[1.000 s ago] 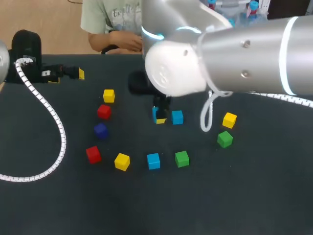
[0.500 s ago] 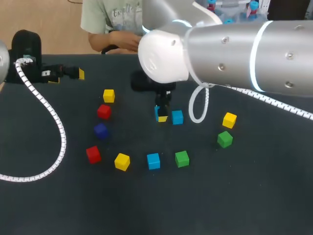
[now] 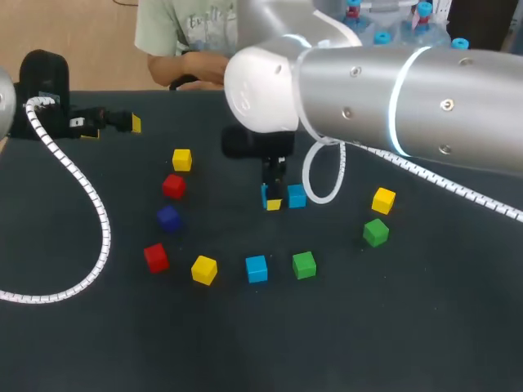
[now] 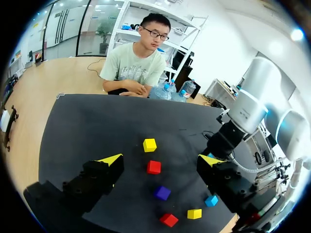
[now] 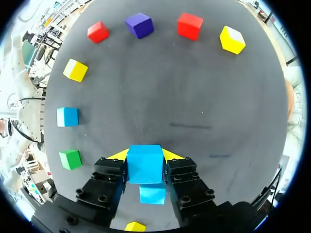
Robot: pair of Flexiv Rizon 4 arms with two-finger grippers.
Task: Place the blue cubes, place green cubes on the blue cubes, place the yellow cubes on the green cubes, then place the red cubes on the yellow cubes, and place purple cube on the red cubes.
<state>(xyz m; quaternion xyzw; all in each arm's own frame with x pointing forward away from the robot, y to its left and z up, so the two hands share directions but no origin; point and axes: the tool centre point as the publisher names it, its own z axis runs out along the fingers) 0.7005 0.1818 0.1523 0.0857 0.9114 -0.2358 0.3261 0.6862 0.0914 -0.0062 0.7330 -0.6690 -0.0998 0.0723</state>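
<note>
The right gripper [image 3: 272, 196] is closed on a blue cube [image 5: 145, 164], its fingers pressing two opposite sides. It holds the cube low over the table [image 3: 409, 327], just beside a second blue cube [image 3: 297, 195]. This looks like laying the blue base side by side, so green cubes [image 3: 304, 265] can sit on top. A third blue cube [image 3: 257, 269] lies nearer the robot. The left gripper [image 3: 112, 125] rests wide open and empty at the far left, out of the way.

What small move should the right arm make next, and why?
Probably lower the right tool a little to set its blue cube on the table: the tool is shut on it, close beside the other blue cube, where the base layer belongs.
</note>
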